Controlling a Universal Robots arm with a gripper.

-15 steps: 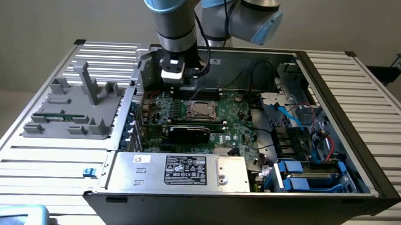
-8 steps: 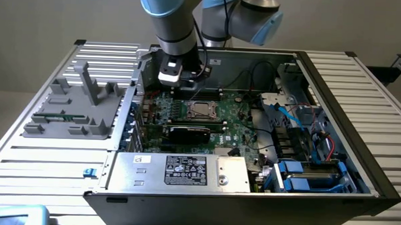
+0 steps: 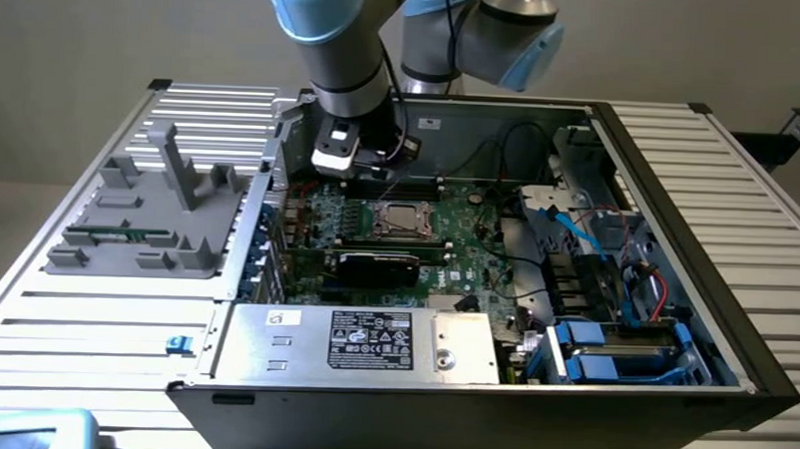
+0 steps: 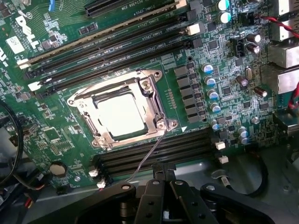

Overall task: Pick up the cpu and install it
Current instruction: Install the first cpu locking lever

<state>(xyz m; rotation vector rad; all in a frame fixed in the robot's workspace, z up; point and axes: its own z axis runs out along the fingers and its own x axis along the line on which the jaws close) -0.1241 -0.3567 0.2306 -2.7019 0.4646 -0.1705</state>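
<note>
Gripper: the black 2-fingered gripper (image 4: 164, 173) on the pale blue and grey arm has its fingers pressed together with nothing between them. It hangs above the board, near one edge of the socket.
Nearest thing: a thin grey wire lever (image 4: 149, 156) runs from a socket corner toward the gripper, crossing a bank of long black memory slots (image 4: 187, 142).
Where the cpu is: the small square silver-topped cpu (image 4: 119, 114) lies flat inside the shiny square metal socket frame (image 4: 152, 100), apart from the gripper.
How the cpu looks: its metal top glares almost white under the light, with a thin darker rim. It sits level, its edges parallel to the frame as far as I can tell.
Around it: a green motherboard (image 4: 196, 46) with small blue-topped capacitors (image 4: 208, 67), inside an open dark computer case (image 3: 668, 194).
Risk 1: if the chip is slightly askew, pressing on it could bend the socket pins; the glare hides whether it is fully seated.
Risk 2: a low sideways move could snag the wire lever or scrape the memory slots, since both lie right by the fingertips.
</note>
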